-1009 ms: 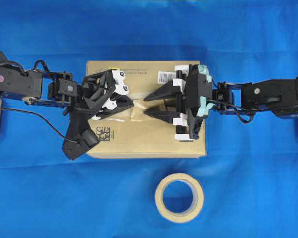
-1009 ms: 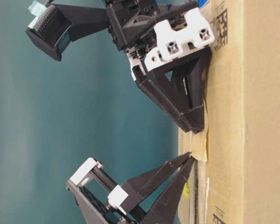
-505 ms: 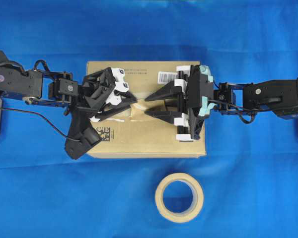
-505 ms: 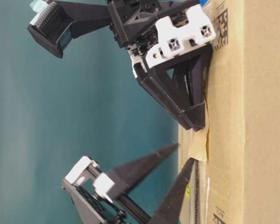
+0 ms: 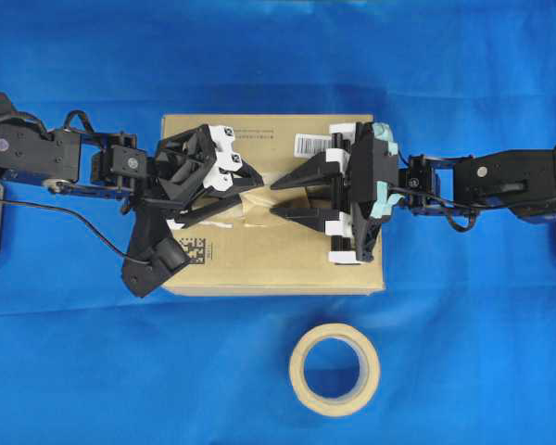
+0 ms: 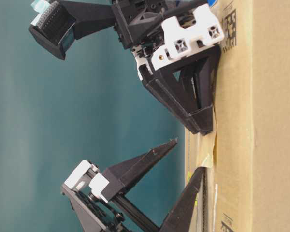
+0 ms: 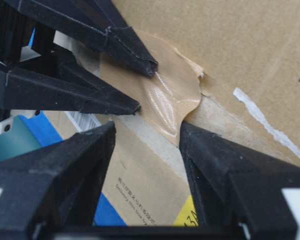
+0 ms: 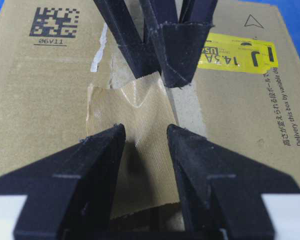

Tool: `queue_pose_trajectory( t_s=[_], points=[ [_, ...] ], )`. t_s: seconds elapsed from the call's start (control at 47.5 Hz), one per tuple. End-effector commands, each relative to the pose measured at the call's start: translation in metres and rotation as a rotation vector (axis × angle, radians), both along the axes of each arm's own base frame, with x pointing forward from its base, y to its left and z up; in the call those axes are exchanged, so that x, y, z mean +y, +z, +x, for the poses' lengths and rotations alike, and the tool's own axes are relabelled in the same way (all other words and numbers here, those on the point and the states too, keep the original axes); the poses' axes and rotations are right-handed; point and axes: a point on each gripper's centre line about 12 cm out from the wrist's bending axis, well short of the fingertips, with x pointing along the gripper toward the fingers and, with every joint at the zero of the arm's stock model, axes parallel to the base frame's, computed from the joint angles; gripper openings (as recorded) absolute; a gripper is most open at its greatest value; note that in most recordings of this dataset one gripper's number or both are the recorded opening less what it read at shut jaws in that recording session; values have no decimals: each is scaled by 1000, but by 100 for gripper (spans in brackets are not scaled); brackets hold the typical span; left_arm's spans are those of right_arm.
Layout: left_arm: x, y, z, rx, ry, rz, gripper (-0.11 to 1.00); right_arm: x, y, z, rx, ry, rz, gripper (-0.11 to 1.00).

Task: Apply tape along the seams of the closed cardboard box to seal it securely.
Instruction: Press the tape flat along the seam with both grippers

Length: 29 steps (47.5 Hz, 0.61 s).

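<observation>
- Left gripper [image 7: 145, 131] nearest my wrist view: its jaws are spread, one tip low by the box top, the other lifted clear; it grips nothing.
- Just past those tips lies the tape [image 7: 165, 97], a tan piece rumpled and partly lifted, sitting over the seams [image 8: 187, 107] near the middle of the cardboard box [image 5: 278, 250].
- Right gripper [image 5: 273, 197] faces it from the other side, fingers spread too, tips resting at or on the tape's far end; I cannot tell how firmly.
- To do this well I'd press the raised wrinkle flat with one fingertip and stroke along the seam line while the right tips pin the other end, so the piece doesn't skew or peel.
- Count: two grippers, one tape piece, one box, one tape roll [image 5: 334, 369] on the blue cloth [image 5: 463, 371] well apart from the box.
</observation>
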Motion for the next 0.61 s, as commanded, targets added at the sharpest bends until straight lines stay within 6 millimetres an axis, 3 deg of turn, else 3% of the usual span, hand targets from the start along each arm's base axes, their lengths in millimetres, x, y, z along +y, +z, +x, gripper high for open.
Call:
queue_pose_trajectory(
  t_s=[0.0, 0.589],
  points=[
    [-2, 10, 3, 5, -8, 3, 52, 4, 7, -1, -15, 10, 1, 44],
    [-2, 13, -2, 114, -15, 6, 52, 6, 6, -1, -12, 14, 1, 44]
  ],
)
